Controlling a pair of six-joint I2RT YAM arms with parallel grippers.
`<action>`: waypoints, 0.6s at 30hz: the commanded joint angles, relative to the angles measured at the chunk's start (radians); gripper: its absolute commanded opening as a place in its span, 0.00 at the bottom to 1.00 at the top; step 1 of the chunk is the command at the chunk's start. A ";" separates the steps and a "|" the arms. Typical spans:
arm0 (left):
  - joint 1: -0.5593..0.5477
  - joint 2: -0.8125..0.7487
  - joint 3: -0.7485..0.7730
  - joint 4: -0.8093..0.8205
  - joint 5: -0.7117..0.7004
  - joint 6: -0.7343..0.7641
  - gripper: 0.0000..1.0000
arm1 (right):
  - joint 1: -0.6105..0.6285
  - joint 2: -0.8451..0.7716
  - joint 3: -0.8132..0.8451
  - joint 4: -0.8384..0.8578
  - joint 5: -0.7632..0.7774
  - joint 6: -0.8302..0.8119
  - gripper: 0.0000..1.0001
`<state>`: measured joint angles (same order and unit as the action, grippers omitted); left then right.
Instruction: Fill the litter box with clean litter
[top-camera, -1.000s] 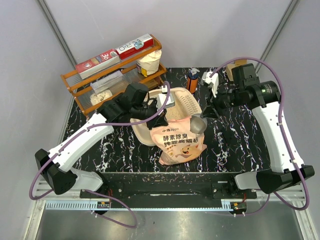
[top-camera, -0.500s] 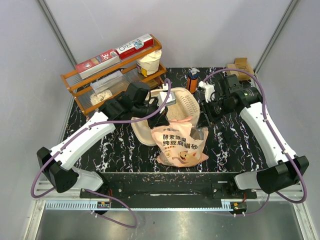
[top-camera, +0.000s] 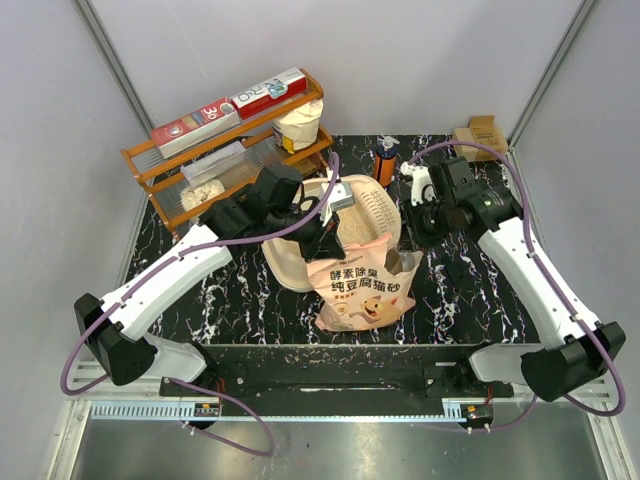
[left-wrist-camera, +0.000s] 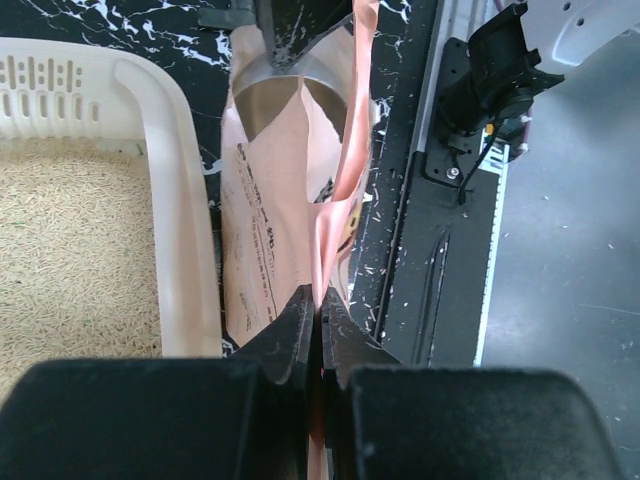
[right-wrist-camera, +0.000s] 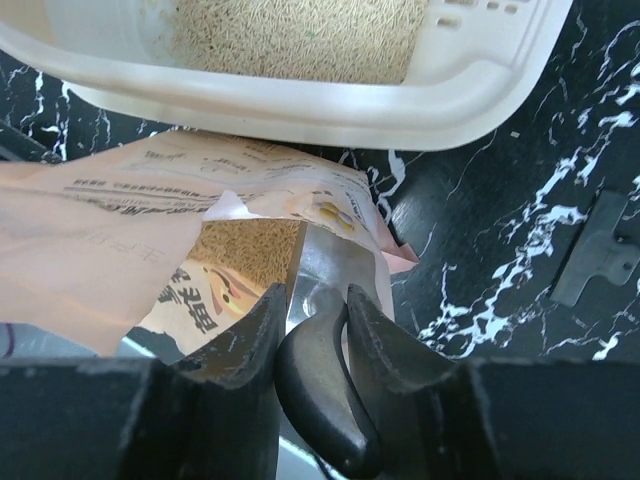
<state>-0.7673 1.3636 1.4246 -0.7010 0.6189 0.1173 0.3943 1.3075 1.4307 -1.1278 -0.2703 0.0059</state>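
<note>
The litter box (top-camera: 380, 205) lies on the desk (top-camera: 240, 300), its long axis running from near-left to far-right with the slotted end far-right; tan litter (left-wrist-camera: 70, 260) covers its floor; the bag (top-camera: 360, 295) stands against its near side, mouth up, print facing the arm bases. Since a second ago the right arm has swung inward and down; the scoop (right-wrist-camera: 325, 265), then above the bag, now sits in its mouth. The left fingers (left-wrist-camera: 285, 340) are pressed together on the bag's top edge, the tray just beside them; the right fingers (right-wrist-camera: 250, 340) clasp the scoop's dark handle, the tray just beyond.
</note>
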 joint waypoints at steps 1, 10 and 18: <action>-0.004 -0.024 0.057 0.167 0.114 -0.070 0.00 | 0.012 -0.076 -0.081 0.201 0.103 -0.064 0.00; -0.006 -0.012 0.036 0.179 0.079 -0.051 0.00 | 0.012 -0.102 -0.360 0.359 -0.015 -0.084 0.00; -0.006 0.011 0.033 0.196 0.071 -0.064 0.00 | 0.011 -0.059 -0.414 0.401 -0.250 0.095 0.00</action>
<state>-0.7692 1.3827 1.4242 -0.6682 0.6422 0.0757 0.4007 1.2095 1.0634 -0.7322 -0.3687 -0.0025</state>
